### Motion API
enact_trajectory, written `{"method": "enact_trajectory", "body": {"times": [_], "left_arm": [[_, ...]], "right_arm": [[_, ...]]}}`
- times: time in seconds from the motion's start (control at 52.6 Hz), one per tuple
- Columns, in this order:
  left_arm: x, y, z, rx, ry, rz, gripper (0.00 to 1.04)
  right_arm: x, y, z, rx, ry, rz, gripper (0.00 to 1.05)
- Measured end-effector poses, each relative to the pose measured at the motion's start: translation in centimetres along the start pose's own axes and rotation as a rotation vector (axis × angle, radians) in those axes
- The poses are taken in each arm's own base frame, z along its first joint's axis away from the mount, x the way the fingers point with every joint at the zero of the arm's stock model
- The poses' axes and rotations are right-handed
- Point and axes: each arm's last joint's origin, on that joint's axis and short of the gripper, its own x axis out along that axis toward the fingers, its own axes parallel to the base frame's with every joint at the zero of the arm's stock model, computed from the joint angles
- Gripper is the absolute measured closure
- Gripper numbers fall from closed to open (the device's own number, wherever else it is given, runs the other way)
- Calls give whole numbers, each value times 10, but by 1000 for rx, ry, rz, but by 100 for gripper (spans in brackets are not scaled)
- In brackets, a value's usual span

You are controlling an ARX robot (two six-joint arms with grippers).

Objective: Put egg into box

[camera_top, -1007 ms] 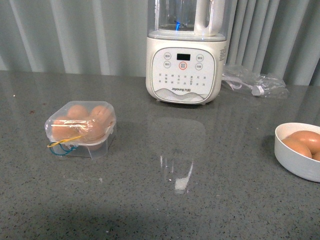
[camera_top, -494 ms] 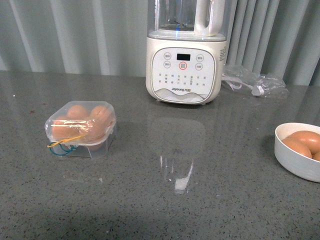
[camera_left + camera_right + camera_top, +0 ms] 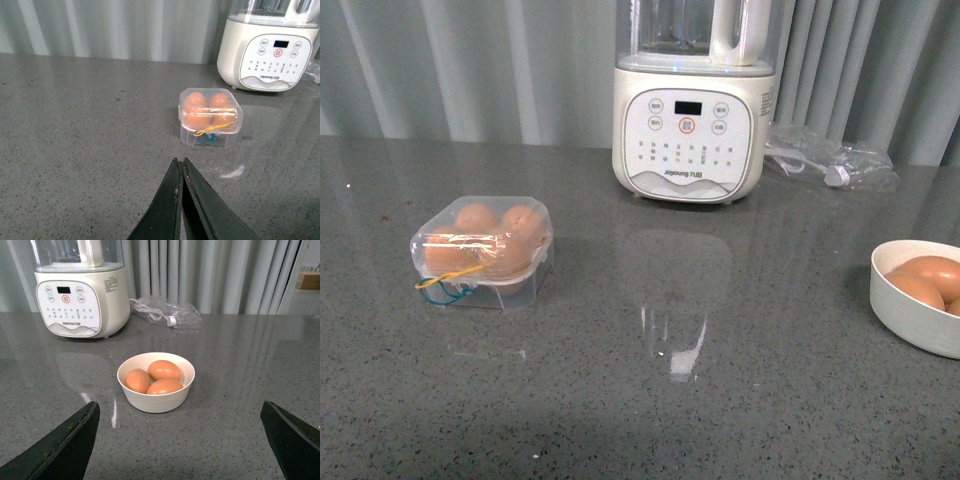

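The box (image 3: 480,250) is a small clear case on the grey counter at the left, its lid down over several brown eggs, with yellow and blue bands at its front. The left wrist view shows the box (image 3: 210,117) ahead of my left gripper (image 3: 180,162), which is shut on nothing and well short of it. Three brown eggs lie in a white bowl (image 3: 155,401); one egg (image 3: 164,369) rests at the back. My right gripper (image 3: 179,405) is open wide, its fingers either side of the bowl and nearer the camera. Neither arm shows in the front view.
A cream blender (image 3: 687,110) stands at the back middle, with a clear plastic bag holding a cable (image 3: 830,165) to its right. The white bowl (image 3: 910,325) sits at the counter's right edge of view. A grey curtain hangs behind.
The front view has shifted a little, so everything sits slightly higher in the picture. The box, bowl and blender keep their places on the counter.
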Motion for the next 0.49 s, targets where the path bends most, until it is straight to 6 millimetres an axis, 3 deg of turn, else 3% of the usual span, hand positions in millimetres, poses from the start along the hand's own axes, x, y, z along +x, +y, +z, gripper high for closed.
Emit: {"method": "enact_trajectory", "body": {"times": [0.171, 0.304, 0.494], "left_arm": [[0, 0, 0, -1, 2, 0, 99], [0, 0, 0, 0, 2, 0, 70], [0, 0, 0, 0, 2, 0, 42]], "right_arm": [[0, 0, 0, 0, 0, 0, 7], [0, 0, 0, 0, 0, 0, 7], [0, 0, 0, 0, 0, 0, 7]]}}
